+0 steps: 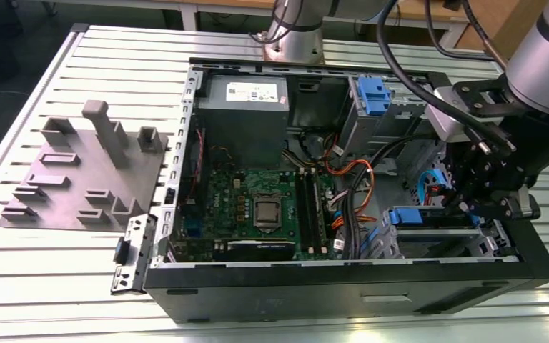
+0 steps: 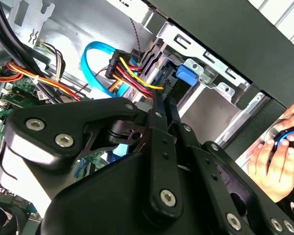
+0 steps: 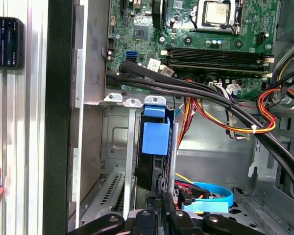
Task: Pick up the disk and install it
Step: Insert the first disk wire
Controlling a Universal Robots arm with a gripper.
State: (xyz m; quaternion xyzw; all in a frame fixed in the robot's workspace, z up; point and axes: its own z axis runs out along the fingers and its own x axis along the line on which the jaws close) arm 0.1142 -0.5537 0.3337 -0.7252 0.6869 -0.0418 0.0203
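Observation:
The disk [image 3: 155,169] stands on edge in the drive cage [image 3: 115,142] at the front corner of the open computer case, its dark body topped by a blue plastic rail tab [image 3: 155,138]. In the second wrist view that blue tab [image 2: 185,76] sits just beyond my fingertips. My black gripper [image 3: 159,204] reaches down into the cage with its two narrow fingers [image 2: 157,115] pressed close on the disk's thin edge. In the exterior view the gripper [image 1: 467,206] hangs over the case's right end, beside the blue tab [image 1: 410,215].
The motherboard [image 1: 255,207], grey power supply [image 1: 246,107] and an upper cage with a blue latch [image 1: 374,96] fill the case. Orange, yellow and blue cables [image 2: 95,68] run close to my fingers. A grey fixture plate [image 1: 83,171] lies on the exterior view's left. A person's hand [image 2: 272,159] rests outside the case wall.

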